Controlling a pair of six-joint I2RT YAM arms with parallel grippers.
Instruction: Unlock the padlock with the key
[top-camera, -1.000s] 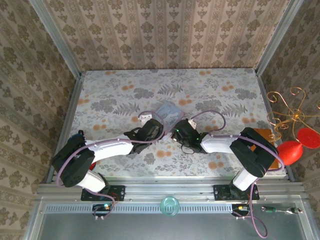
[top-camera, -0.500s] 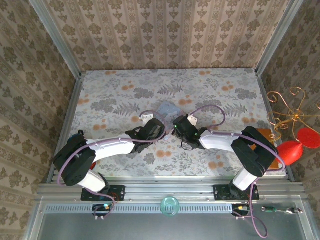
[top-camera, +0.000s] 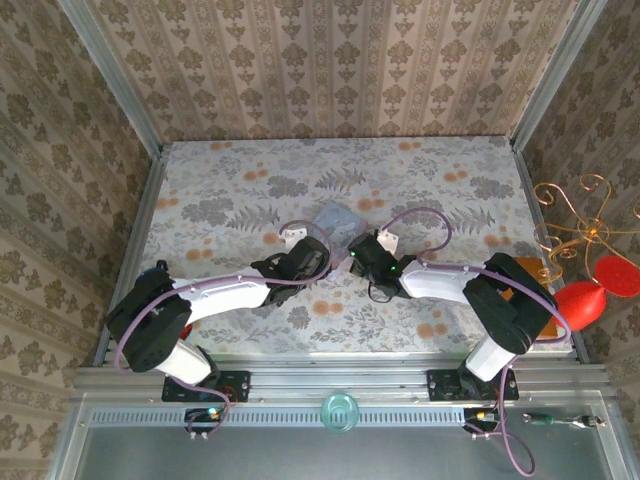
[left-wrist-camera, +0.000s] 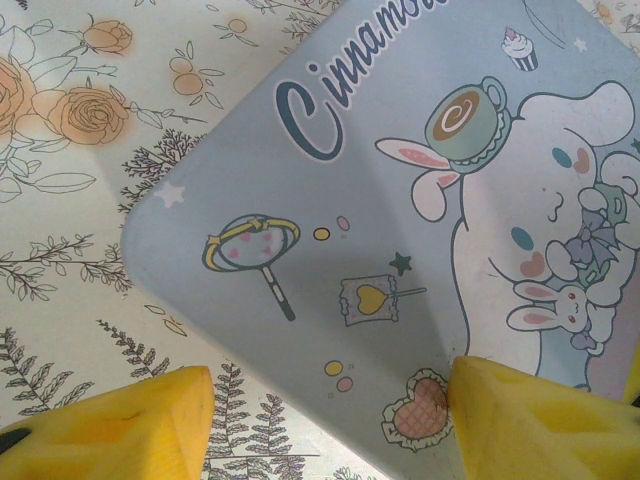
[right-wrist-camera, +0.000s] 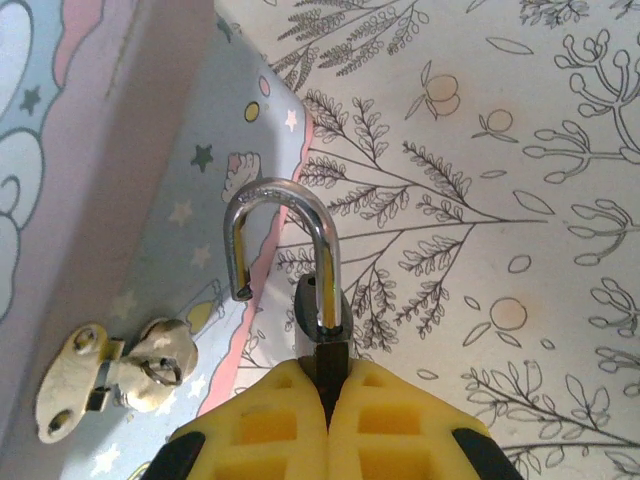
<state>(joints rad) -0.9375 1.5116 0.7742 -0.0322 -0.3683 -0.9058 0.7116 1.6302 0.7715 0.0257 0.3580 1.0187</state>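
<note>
Padlock (right-wrist-camera: 319, 300) pinched in right hand (right-wrist-camera: 325, 385); left hand (left-wrist-camera: 330, 410) spread above "Cinnamo…" box (left-wrist-camera: 400, 200).

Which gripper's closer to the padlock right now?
Right. The right gripper is shut on the padlock; the left gripper stands open over a corner of the blue box.

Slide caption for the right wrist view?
Right gripper clamps the padlock, shackle open, beside the blue box and its metal clasp.
</note>
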